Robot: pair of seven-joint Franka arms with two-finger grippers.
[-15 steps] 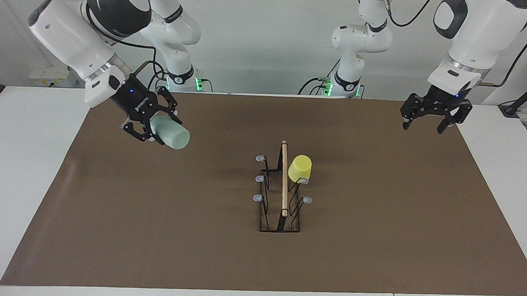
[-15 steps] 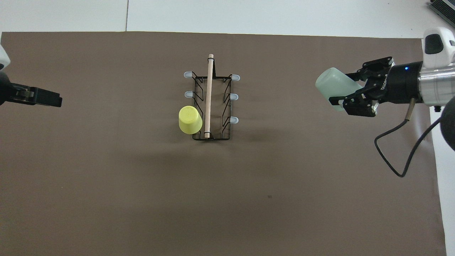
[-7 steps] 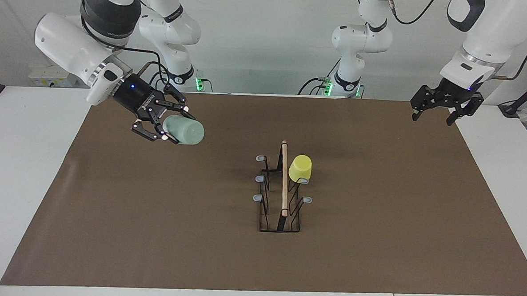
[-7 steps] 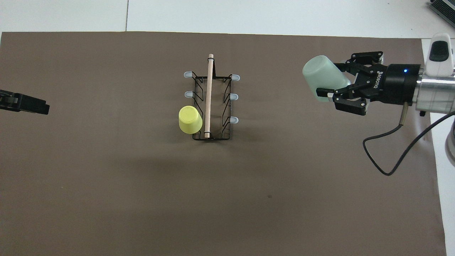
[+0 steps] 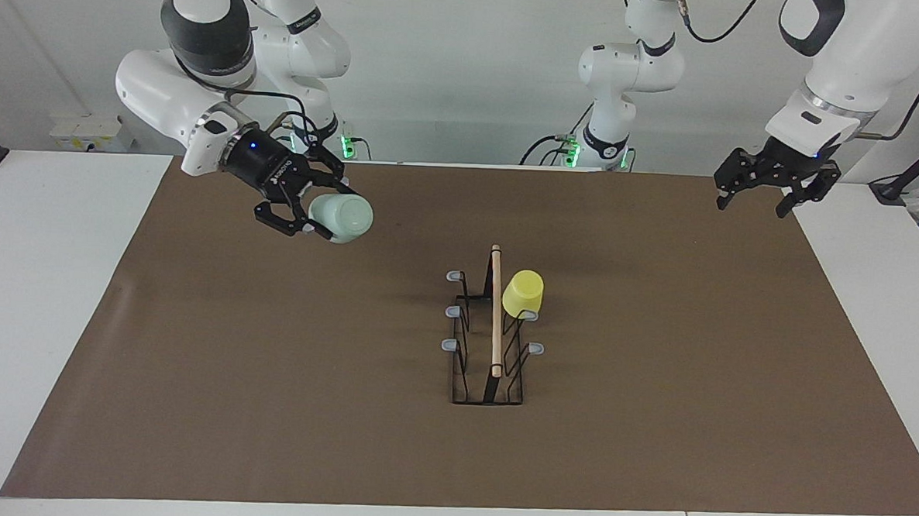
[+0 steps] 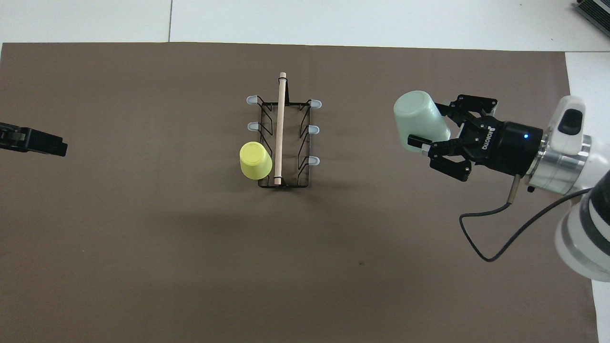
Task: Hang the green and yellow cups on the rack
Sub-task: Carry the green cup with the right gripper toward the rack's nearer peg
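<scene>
Now the rack point(image 5: 490, 333) stands near the middle of the brown mat point(image 5: 267, 405), its long wooden bar point(image 5: 495, 310) running away from the robots and grey-tipped prongs sticking out on both sides. The yellow cup point(image 5: 523, 293) sits mouth-down over the prong nearest the robots on the side toward the left arm's end of the table; in the overhead view it lies at about eight o'clock from the rack's middle point(image 6: 283, 143), touching the wire frame. The five other prongs carry nothing.

The green cup point(image 5: 342, 218) is up in the air, gripped on its side in the right gripper point(image 5: 307, 205), whose fingers clamp its wall near the rim, with its closed bottom pointing toward the rack. In the overhead view it hangs over bare mat at roughly three o'clock from the rack, well apart from it, toward the right arm's end of the table.

The left gripper point(image 5: 765, 195) waits with fingers spread wide and nothing between them, above the mat's left side, about level with the rack; in the overhead view only its dark tip point(image 6: 33, 142) shows at nine o'clock.
</scene>
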